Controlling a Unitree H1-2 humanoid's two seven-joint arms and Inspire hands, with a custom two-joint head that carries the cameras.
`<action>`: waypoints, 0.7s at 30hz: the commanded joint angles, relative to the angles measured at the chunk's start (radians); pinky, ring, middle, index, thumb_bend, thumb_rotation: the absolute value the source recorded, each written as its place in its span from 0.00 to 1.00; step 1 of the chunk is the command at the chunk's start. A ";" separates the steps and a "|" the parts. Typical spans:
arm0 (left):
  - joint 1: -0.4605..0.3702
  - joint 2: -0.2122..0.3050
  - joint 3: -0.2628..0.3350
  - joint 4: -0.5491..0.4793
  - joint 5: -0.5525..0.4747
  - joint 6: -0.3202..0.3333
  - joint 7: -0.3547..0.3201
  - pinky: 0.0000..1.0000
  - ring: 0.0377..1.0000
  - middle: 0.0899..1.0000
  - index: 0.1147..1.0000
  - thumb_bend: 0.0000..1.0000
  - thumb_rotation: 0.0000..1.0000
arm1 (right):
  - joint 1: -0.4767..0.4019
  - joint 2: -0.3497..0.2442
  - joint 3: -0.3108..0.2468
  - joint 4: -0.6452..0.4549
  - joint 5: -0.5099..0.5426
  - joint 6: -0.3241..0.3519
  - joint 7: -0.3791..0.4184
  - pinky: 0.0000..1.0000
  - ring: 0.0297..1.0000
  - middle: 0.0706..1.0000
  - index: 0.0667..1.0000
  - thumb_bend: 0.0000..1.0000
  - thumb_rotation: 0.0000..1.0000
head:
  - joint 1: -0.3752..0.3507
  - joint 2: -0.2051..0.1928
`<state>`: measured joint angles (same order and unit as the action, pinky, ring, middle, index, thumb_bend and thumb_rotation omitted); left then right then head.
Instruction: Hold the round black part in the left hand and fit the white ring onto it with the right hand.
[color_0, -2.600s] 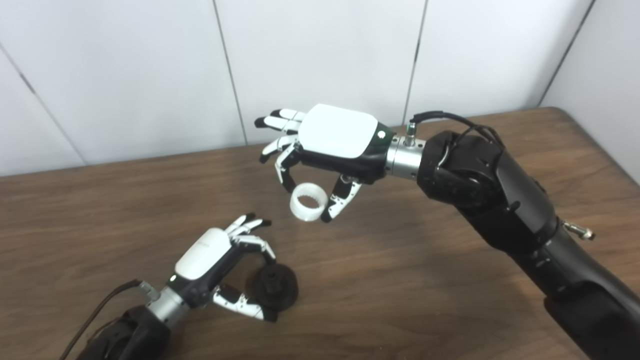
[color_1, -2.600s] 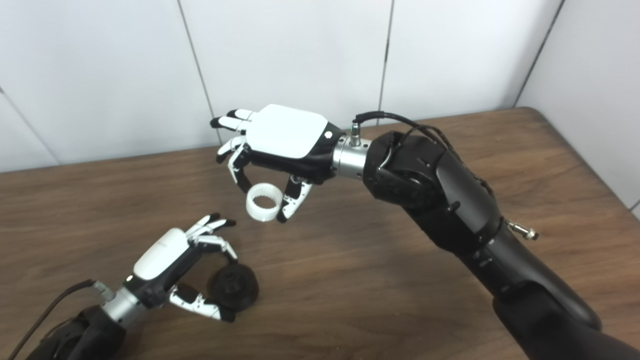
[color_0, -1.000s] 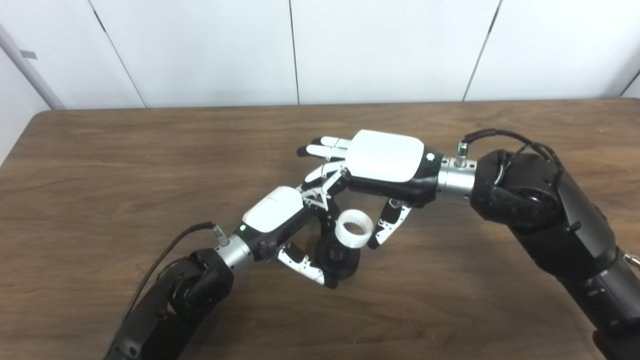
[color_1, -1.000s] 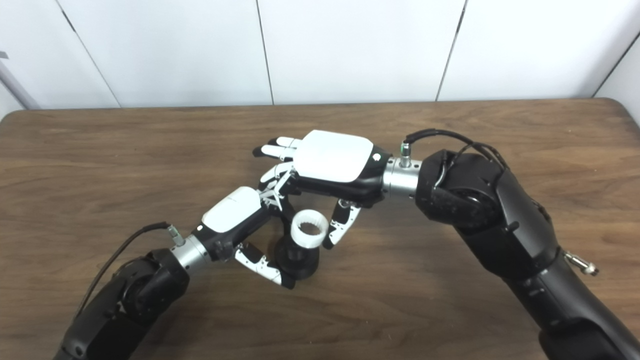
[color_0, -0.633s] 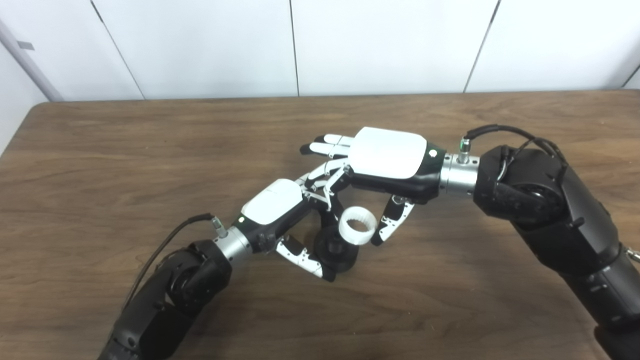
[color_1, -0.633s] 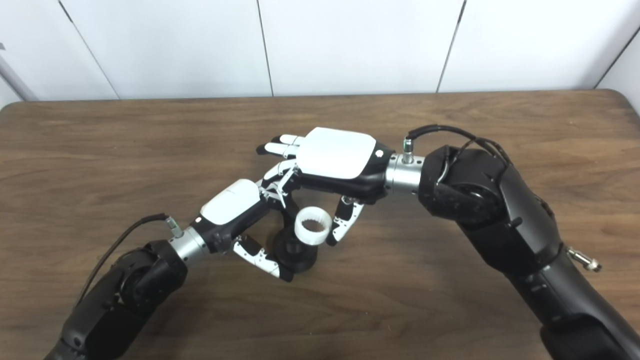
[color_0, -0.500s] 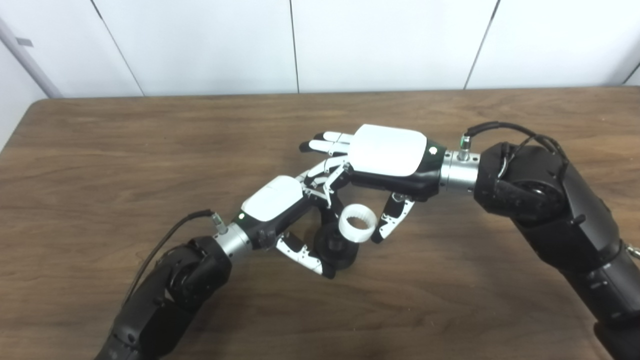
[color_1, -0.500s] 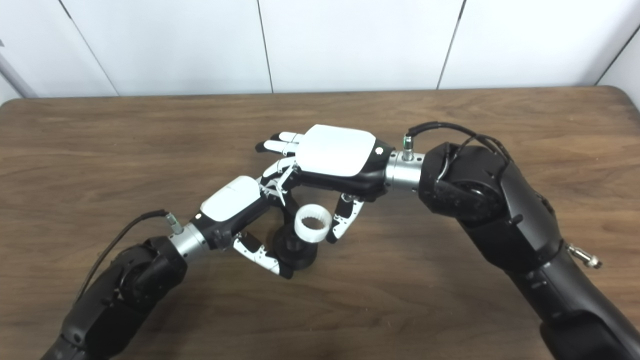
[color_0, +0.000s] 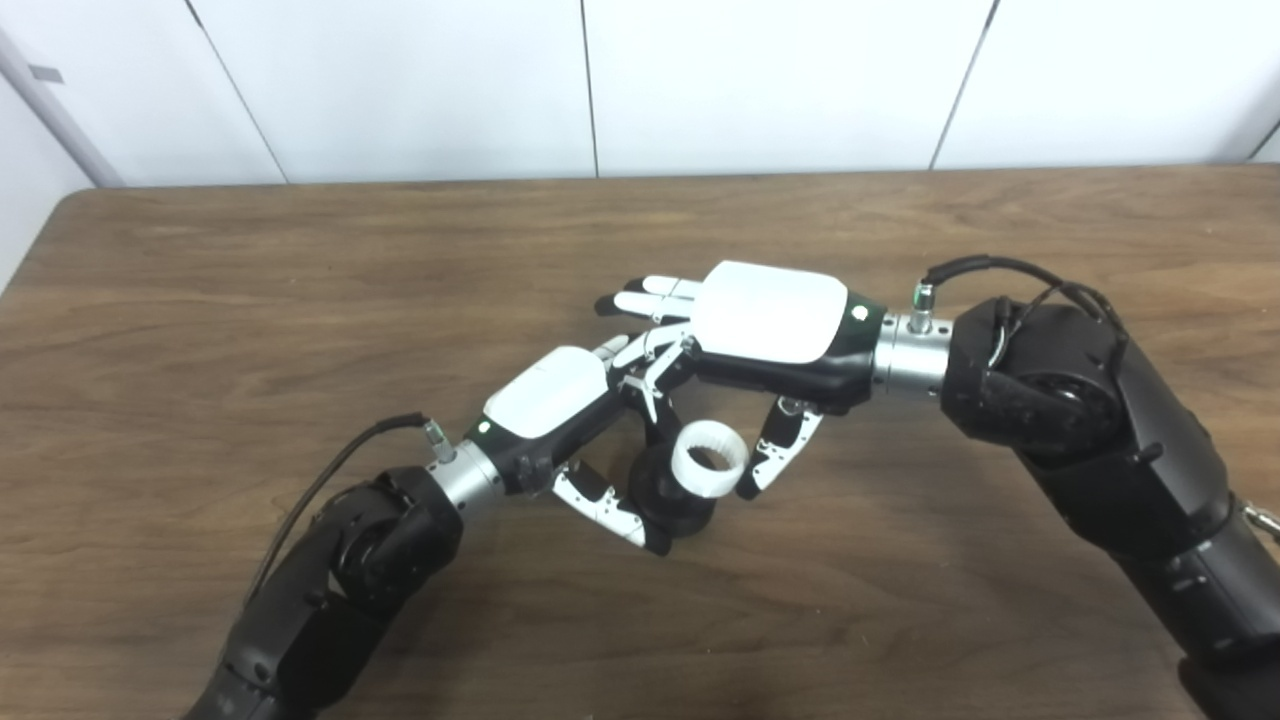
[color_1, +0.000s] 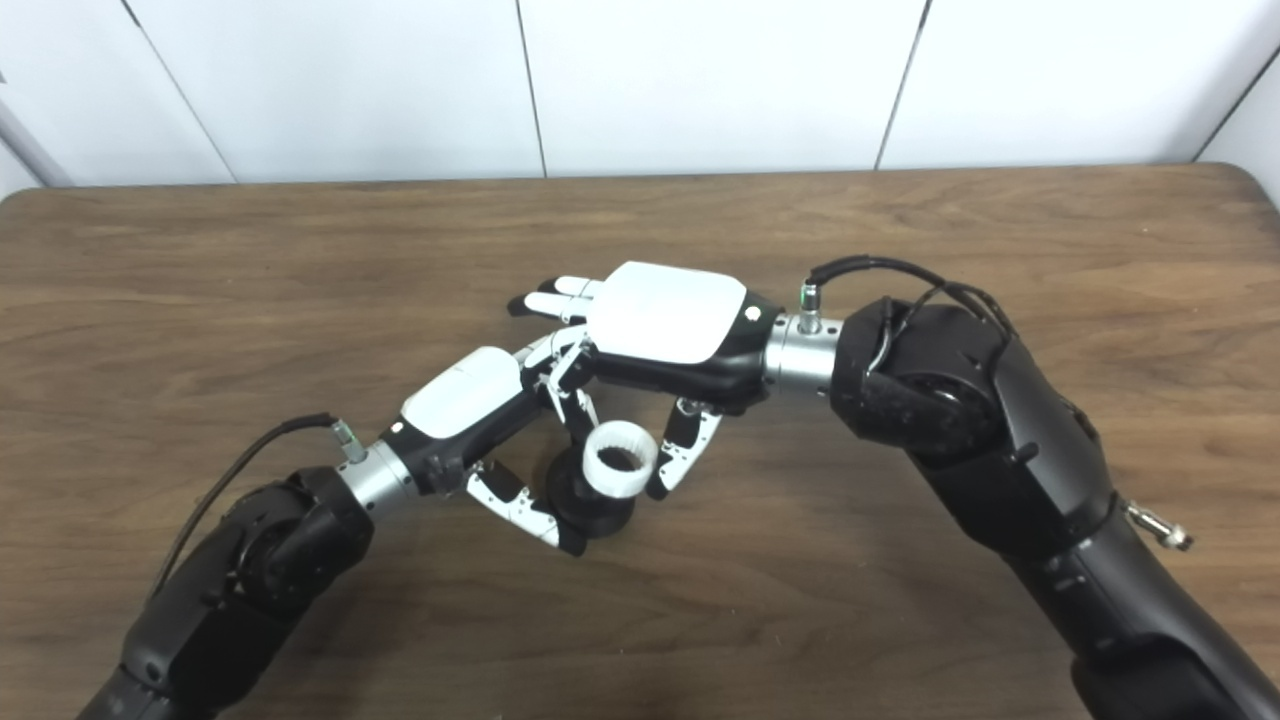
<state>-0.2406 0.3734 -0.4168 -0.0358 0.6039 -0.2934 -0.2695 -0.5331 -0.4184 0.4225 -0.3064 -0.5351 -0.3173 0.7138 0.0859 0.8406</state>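
Observation:
The round black part (color_0: 668, 497) is pinched between thumb and fingers of my left hand (color_0: 556, 402), just above the wooden table near its middle. My right hand (color_0: 765, 320) reaches in from the right, palm down, shut on the white ring (color_0: 709, 460) with finger and thumb. The ring has small teeth inside and sits tilted over the top of the black part, touching or nearly touching it; whether it is seated on the part cannot be made out. In the right eye view the ring (color_1: 620, 459) covers the part's (color_1: 590, 512) upper hub.
The brown wooden table (color_0: 200, 300) stretches wide on all sides, its rounded far corners visible. White wall panels (color_0: 400, 90) stand behind its back edge. A black cable (color_0: 335, 470) loops from my left wrist.
Since 2.6 s ago the camera view shifted and both hands came together. In the last second the ring lowered slightly onto the top of the black part.

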 joint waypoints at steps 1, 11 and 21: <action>-0.003 -0.008 -0.011 -0.019 0.012 -0.013 -0.011 1.00 0.91 0.64 0.41 0.52 0.06 | -0.034 0.009 -0.010 -0.017 0.008 -0.004 -0.022 1.00 1.00 0.82 0.44 0.53 0.14 | 0.002 0.001; 0.006 -0.016 -0.014 -0.023 0.019 -0.011 -0.012 1.00 0.91 0.64 0.41 0.52 0.06 | -0.033 0.024 -0.013 0.001 -0.011 -0.018 -0.037 1.00 1.00 0.83 0.44 0.53 0.14 | 0.024 -0.018; 0.009 -0.012 -0.006 -0.029 0.010 -0.008 -0.022 1.00 0.91 0.65 0.41 0.52 0.06 | -0.039 0.030 -0.018 -0.003 -0.030 -0.014 -0.042 1.00 1.00 0.87 0.45 0.53 0.14 | 0.025 -0.019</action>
<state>-0.2315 0.3637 -0.4146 -0.0466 0.6194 -0.2885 -0.2765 -0.5332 -0.3946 0.4217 -0.2892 -0.5675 -0.3243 0.7030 0.1120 0.8207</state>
